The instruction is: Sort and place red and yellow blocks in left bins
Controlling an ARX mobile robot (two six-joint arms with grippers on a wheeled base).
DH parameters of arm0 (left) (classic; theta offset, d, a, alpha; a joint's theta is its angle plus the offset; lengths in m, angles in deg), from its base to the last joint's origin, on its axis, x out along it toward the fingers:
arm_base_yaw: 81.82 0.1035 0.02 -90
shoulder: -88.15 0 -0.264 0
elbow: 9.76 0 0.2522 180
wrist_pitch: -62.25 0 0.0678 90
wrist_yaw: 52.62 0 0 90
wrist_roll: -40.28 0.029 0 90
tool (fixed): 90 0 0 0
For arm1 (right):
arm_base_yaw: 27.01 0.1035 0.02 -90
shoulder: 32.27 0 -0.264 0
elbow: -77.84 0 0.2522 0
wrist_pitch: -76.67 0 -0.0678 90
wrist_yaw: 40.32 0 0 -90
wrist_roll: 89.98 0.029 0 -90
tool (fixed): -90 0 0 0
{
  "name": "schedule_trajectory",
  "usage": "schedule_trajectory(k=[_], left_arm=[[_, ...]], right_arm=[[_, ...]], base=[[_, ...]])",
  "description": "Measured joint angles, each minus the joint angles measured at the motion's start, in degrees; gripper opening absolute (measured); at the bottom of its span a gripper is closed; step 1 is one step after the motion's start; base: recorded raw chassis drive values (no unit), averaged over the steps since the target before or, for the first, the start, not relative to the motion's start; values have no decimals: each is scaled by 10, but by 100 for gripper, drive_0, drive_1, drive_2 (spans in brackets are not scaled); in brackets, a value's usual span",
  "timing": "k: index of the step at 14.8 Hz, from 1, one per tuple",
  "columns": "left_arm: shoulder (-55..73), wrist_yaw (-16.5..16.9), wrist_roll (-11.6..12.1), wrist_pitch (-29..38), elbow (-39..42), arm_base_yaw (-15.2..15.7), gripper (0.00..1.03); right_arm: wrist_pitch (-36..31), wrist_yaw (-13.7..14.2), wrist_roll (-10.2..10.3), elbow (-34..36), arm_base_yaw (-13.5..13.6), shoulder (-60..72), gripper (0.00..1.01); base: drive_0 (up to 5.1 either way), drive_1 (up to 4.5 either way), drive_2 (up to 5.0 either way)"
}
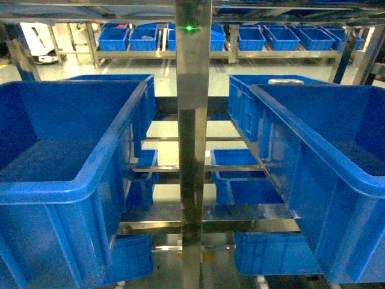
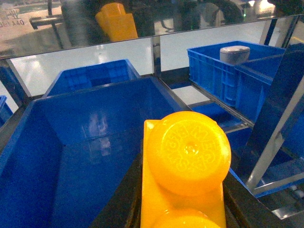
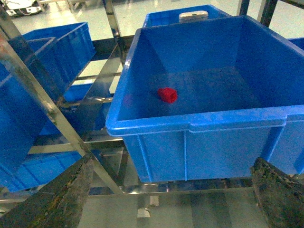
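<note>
- We logged the yellow block (image 2: pixel 185 166) as glossy orange-yellow with embossed round studs, clamped in the left hand (image 2: pixel 183 209) above a blue bin (image 2: pixel 42 156).
- Only the right wrist view showed the red block (image 3: pixel 167 94) lying inside a bin (image 3: pixel 199 126); right hand (image 3: pixel 171 190) fingers stood apart.

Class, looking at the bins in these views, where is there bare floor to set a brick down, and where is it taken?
The left bin under the yellow brick held in the left gripper shows bare floor wall to wall. The right bin holds the red brick left of centre; its floor is free towards the right wall.
</note>
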Motion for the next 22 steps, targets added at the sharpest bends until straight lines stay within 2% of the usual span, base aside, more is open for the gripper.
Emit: schedule_trajectory(k=[2,4,8,12,15,17,18,20,22], left_arm=[[0,1,0,0,0,0,27],[1,0,3,3,0,1,27],[74,-31,61,-18,34,45,27],[180,-44,96,67,23,43,27],[296,-46,109,116,-49,28,27],[388,-63,127,110,-106,19,27],[442,-76,145,109,-143,19,27],[507,-100,165,112,-187,25,27],[574,-123,190,142,-233,34,27]], right_arm=[[-3,-2,9,0,0,4,98],[-3,-2,9,0,0,4,98],[-3,-2,10,0,0,4,98],[-3,-2,11,0,0,4,98],[-3,-2,11,0,0,4,98],[-3,-2,11,0,0,4,98],[-3,-3,11,0,0,4,98],[-3,-3,11,0,0,4,98],[-3,-3,11,0,0,4,98]], base=[[0,0,0],[0,0,0],[0,0,0],[0,0,0],[0,0,0],[0,0,0],[0,0,0],[0,0,0],[0,0,0]])
